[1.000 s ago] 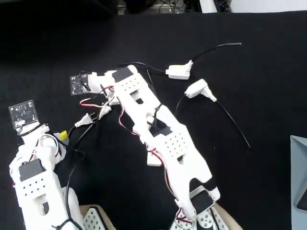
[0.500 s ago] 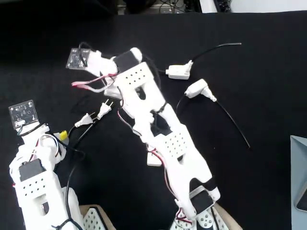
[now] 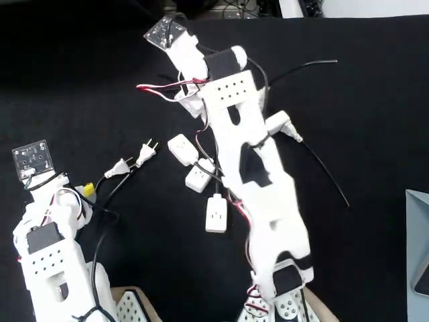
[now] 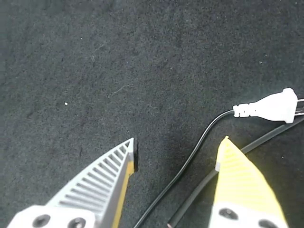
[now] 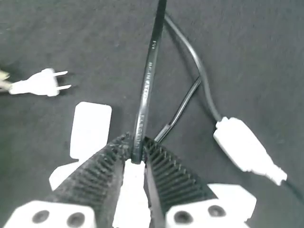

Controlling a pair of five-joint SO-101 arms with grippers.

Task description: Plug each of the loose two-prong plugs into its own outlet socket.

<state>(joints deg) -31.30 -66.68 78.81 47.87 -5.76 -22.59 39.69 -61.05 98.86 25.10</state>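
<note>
The right pincer (image 5: 137, 142) is clamped on a black cord (image 5: 149, 71), which runs out from between its ribbed fingers (image 5: 88, 178). A white piece sits between the fingers behind the grip; I cannot tell what it is.

In the high view this arm stretches from its base at 6 o'clock up to about 12 o'clock on the tabletop (image 3: 375, 100). Just beside the arm, on its 9 o'clock side, three sockets (image 3: 199, 176) lie close together in a loose row running from 11 to 5 o'clock. On the arm's 3 o'clock side lies a socket with a plug (image 3: 280, 124) already in it, with a thin wire (image 3: 328, 178) trailing from it toward 5 o'clock.

The left pincer (image 4: 178, 139) is spread wide and grips nothing. It hovers over the black cloth. Two black leads (image 4: 190, 161) run under it beside the yellow finger (image 4: 242, 185). One of the small plugs (image 4: 273, 108) lies just past that finger's tip, apart from it.

In the high view the left arm sits at 7 to 8 o'clock. Both small plugs (image 3: 145, 153) lie side by side on the cloth between that arm and the sockets, at the sockets' 9 o'clock. Their prongs point toward 1 o'clock. Neither plug sits in a socket.
</note>
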